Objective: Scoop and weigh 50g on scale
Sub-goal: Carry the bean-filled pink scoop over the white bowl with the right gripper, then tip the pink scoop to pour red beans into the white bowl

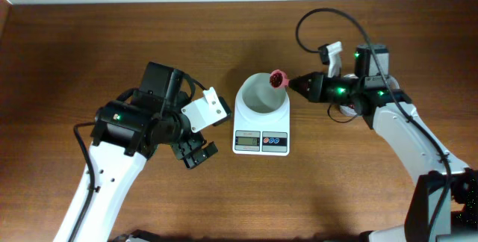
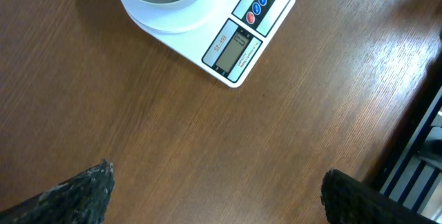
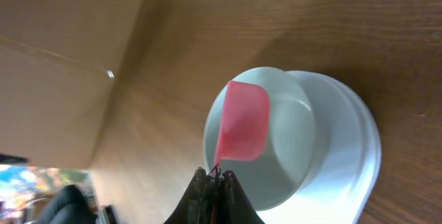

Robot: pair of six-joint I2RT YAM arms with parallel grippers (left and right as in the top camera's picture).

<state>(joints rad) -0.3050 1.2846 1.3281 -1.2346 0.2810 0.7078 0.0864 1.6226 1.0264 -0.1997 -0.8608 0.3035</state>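
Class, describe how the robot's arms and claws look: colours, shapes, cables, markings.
Both arms have white tubular links, black joint housings and green lights. The left arm has a white camera block beside its black left claw. The right arm trails a looping black cable; the right claw is black and tapered.

A white scale [image 1: 261, 134] with a grey display [image 1: 247, 142] and small blue and red buttons [image 1: 275, 141], a plain white bowl [image 1: 261, 96], a pink spoon [image 3: 243, 122], a black left gripper [image 1: 196, 152], and a table [image 1: 89, 48] of warm brown wood streaked with fine darker grain.
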